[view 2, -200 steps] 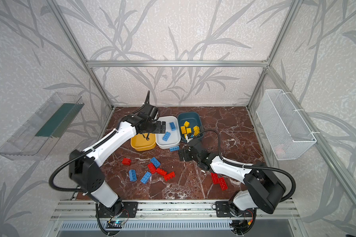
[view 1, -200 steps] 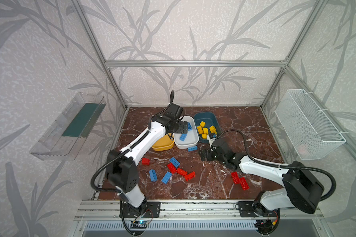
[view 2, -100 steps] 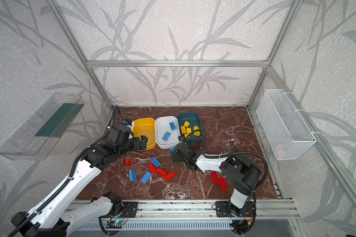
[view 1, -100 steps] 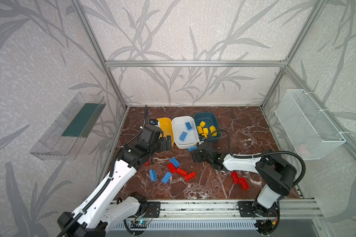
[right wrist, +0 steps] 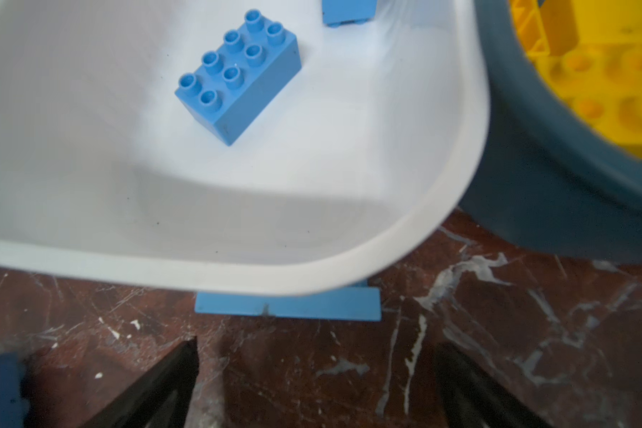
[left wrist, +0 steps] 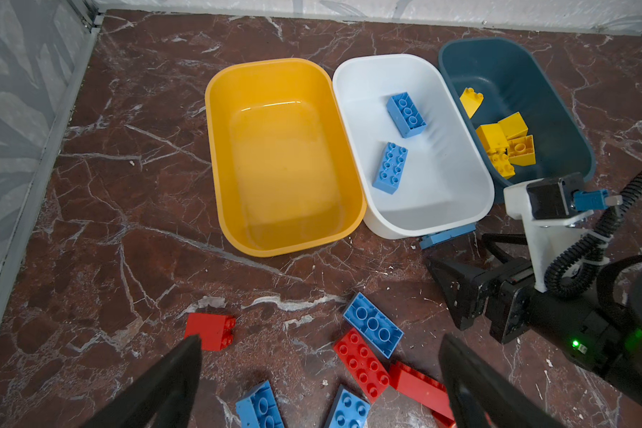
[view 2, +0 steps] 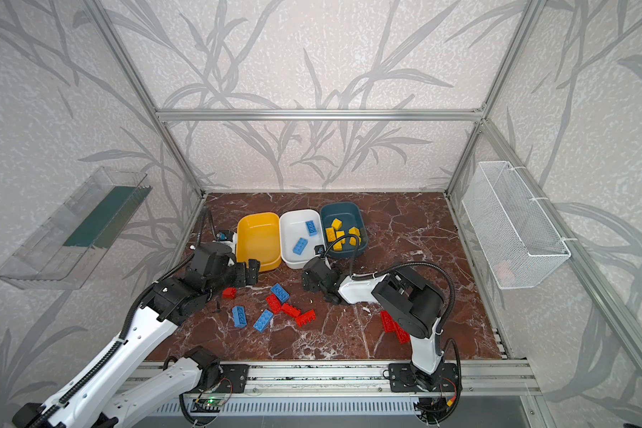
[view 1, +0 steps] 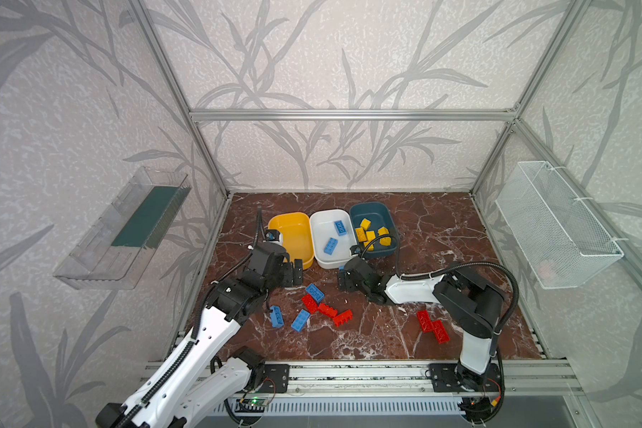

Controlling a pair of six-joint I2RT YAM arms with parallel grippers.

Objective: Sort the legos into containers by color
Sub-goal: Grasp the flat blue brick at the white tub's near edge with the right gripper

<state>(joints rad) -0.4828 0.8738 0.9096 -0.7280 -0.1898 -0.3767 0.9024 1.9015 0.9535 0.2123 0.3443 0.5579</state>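
We see the red-brown marble worktop (view 1: 441, 237) carrying everything. Over it the left arm (view 1: 215, 329) stays higher and the right arm (view 1: 412, 291) reaches low. Both the left jaws and the right jaws stand wide apart with nothing between them.

Three tubs sit packed side by side beyond the left jaws. The yellow tub (left wrist: 286, 166), bare inside, is nearest them, the white tub (left wrist: 441, 178) comes next, and the teal tub (left wrist: 497, 66) is farthest. The right jaws face the white tub's near wall from close by.

A heap of yellow bricks (left wrist: 504, 142) lies in the teal tub, and two blue bricks (left wrist: 406, 115) lie apart in the white tub. Just ahead of the right jaws, a half-hidden blue brick (right wrist: 288, 307) lies on the worktop against the white tub's wall, partly under its rim. A pair of red bricks (view 1: 432, 326) lies well behind the right jaws, beside the arm.

Ahead of the left jaws, within their spread, a loose blue brick (left wrist: 373, 324) touches a long red brick (left wrist: 362, 365). A short red brick (left wrist: 210, 331) lies on the worktop well below the left jaws.
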